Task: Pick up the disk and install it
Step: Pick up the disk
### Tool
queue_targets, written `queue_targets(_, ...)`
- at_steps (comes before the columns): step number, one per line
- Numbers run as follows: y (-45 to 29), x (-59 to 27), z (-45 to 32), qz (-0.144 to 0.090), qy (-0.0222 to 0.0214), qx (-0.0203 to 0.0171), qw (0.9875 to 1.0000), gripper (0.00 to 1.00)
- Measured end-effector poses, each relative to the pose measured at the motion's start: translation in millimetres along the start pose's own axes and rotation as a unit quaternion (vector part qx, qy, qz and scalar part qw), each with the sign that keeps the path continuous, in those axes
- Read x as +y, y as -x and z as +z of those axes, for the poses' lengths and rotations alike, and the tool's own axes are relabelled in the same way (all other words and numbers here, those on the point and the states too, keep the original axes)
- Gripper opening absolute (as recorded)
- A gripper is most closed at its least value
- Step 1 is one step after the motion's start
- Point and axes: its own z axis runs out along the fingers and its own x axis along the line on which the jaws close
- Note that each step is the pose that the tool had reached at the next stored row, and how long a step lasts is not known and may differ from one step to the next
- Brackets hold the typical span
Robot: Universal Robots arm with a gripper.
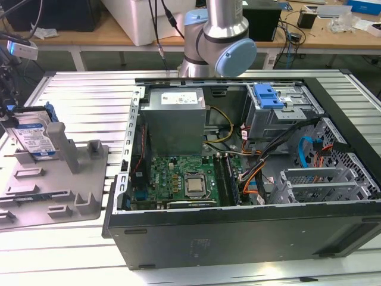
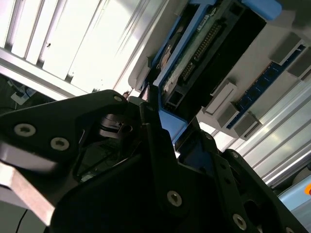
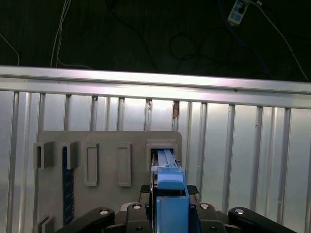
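The flat silver hard drive with a white-and-blue label and a blue plastic carrier, the disk (image 1: 36,136), is standing on edge at the far end of the moulded grey plastic fixture plate (image 1: 83,196), at the exterior view's left. In the first wrist view the disk (image 3: 170,194) is sitting over a rectangular slot of the plate (image 3: 107,145); whether its lower edge is touching the slot cannot be told. The label's print cannot be made out.

The black tool (image 1: 11,110) is gripping the disk from above. In the first wrist view the tool (image 3: 170,189) is pinching the blue carrier, one finger pressing on each side. In the second wrist view the tool (image 2: 158,114) is meeting the carrier's edge, and the disk (image 2: 194,53) is showing its dark connector side.

A thin dark blue strip (image 3: 68,179) is lying in another slot of the plate. The plate is resting on the ribbed aluminium counter (image 1: 77,95).

Beside the plate, the open black computer case (image 1: 238,238) is lying on its side. Inside it are a big grey metal power-supply box (image 1: 175,122), a green motherboard (image 1: 169,176) with a square silver processor (image 1: 195,186), a bundle of orange and black cables (image 1: 253,179), and a metal drive cage (image 1: 280,119) carrying a small blue plastic latch piece (image 1: 268,95). The silver-and-blue arm base (image 1: 217,39) is standing behind the case.
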Motion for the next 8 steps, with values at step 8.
queue_targets(8, 0.0, -0.1, 1.0, 0.0, -0.0001, -0.0001, 1.0, 0.36)
